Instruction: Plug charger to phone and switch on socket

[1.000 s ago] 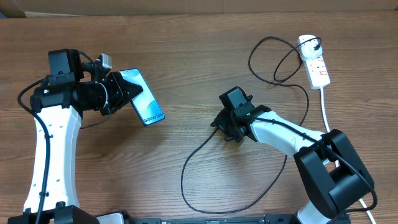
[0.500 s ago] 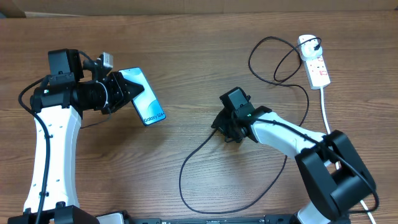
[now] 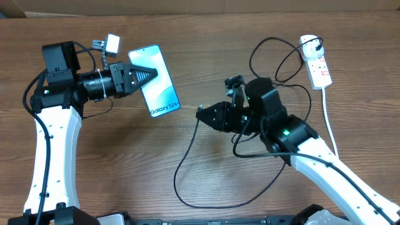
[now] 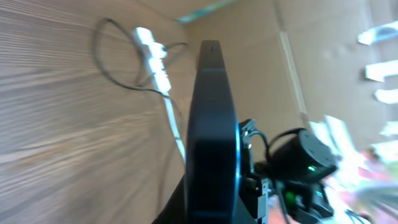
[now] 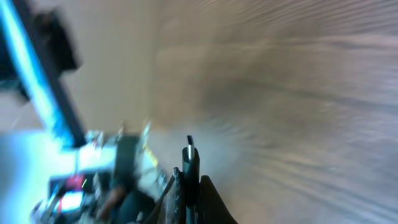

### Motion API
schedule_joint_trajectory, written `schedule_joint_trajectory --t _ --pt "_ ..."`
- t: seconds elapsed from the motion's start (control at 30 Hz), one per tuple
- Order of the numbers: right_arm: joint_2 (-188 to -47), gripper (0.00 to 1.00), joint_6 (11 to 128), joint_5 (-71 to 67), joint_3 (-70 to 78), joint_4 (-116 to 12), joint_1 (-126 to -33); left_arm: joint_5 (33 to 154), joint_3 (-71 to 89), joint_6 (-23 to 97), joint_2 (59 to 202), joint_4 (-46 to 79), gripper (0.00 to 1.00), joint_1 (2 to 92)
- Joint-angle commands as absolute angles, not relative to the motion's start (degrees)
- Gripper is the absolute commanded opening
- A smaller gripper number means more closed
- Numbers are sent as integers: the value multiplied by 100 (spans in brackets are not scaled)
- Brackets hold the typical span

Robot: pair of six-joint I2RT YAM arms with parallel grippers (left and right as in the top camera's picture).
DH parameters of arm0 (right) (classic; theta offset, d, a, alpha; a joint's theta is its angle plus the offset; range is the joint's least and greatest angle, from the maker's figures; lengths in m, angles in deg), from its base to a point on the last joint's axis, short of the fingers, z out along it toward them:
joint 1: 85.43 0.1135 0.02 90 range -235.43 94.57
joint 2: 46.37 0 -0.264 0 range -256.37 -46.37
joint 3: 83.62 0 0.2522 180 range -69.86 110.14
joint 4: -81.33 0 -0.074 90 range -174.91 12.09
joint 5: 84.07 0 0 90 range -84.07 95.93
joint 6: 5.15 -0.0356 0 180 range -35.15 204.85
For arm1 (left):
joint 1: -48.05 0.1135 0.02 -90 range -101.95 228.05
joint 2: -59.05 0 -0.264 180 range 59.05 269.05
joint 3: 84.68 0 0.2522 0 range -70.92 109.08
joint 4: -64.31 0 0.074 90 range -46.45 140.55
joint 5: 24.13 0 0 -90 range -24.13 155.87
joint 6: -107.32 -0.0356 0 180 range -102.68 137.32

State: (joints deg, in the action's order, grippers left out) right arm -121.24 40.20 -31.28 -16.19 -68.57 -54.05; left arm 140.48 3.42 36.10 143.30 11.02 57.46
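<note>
My left gripper (image 3: 141,75) is shut on the phone (image 3: 155,81) and holds it off the table, its light blue screen up and its text end toward the right arm. In the left wrist view the phone (image 4: 211,118) shows edge-on as a dark slab. My right gripper (image 3: 202,114) points left at the phone and is shut on the charger's connector tip (image 5: 189,154), a short gap away from the phone. The charger cable (image 3: 181,181) loops down across the table and back up to its plug in the socket (image 3: 317,64) at the back right.
The socket's thick white cord (image 3: 329,119) runs down the right side toward the table's front. The black cable makes a wide loop (image 3: 275,59) left of the socket. Cardboard lines the table's far edge (image 3: 200,6).
The left arm has raised the phone and carried it right and back. The right gripper has lifted from the table, swung round to point left and brought the connector tip toward the phone.
</note>
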Motion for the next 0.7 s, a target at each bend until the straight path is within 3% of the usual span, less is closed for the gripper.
schedule_joint_trajectory --t 0.0,0.2,0.67 --pt "-11962 4 4359 -4348 -1610 -6923 -5394 15027 379 4021 14278 1194 4 5741" --pt "-11966 4 4355 -5364 -1610 -7266 -5206 15222 379 4434 14278 1211 4 5739" --pt "-11966 4 3682 -5974 -1610 -8075 -5008 15254 379 4434 14278 1104 4 5643"
